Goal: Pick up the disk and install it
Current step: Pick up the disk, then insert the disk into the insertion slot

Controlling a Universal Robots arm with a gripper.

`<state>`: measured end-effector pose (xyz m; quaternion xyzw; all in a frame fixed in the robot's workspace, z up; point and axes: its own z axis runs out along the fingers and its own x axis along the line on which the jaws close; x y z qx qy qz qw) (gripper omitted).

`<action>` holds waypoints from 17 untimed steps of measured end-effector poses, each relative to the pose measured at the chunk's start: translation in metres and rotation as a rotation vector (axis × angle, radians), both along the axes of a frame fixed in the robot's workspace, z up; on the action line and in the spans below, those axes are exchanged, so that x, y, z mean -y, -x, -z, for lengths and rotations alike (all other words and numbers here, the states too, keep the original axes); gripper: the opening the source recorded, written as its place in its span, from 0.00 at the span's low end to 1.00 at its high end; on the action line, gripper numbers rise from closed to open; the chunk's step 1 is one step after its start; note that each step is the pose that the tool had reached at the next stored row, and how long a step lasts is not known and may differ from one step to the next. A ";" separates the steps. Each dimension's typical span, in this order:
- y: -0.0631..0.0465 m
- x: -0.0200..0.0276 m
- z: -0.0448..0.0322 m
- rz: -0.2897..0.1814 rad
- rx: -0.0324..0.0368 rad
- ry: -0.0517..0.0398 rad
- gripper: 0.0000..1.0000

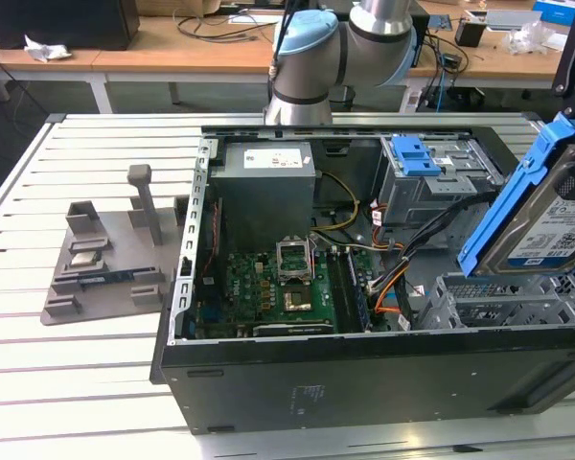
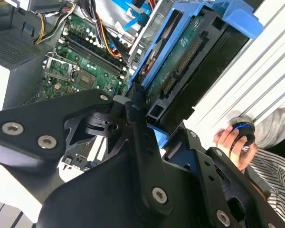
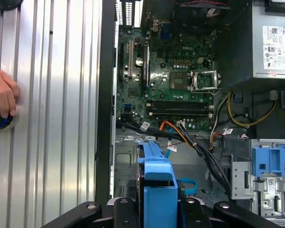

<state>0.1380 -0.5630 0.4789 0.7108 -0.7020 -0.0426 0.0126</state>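
We are between the two steps: the pick-up is done and the install is not. The hand (image 2: 156, 121) pinches the disk (image 1: 556, 220) by its blue rail frame, one finger on each side. The disk hangs tilted above the silver drive cage (image 1: 498, 302), at the corner of the open computer case (image 1: 364, 383) on the exterior view's right.

As we judge it, seating the disk calls for levelling it and lining its rails up with the cage mouth, clear of the cables (image 3: 190, 142) beside the cage.

The exterior view gives us the labelled face and the tilt. The second wrist view gives the circuit-board side and connector edge. In both wrist views a person's fingers (image 3: 2, 95) rest on a blue-ringed knob (image 2: 242, 128) on the slatted desk (image 1: 77, 383) beside the case.
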 end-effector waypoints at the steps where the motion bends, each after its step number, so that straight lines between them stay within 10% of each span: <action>1: 0.000 0.0000 0.0000 0.000 0.0000 0.0000 0.37; 9: 0.000 0.0000 0.0011 0.000 0.0000 0.0000 0.37; 17: -0.001 -0.0043 0.0259 0.007 -0.0018 0.0001 0.37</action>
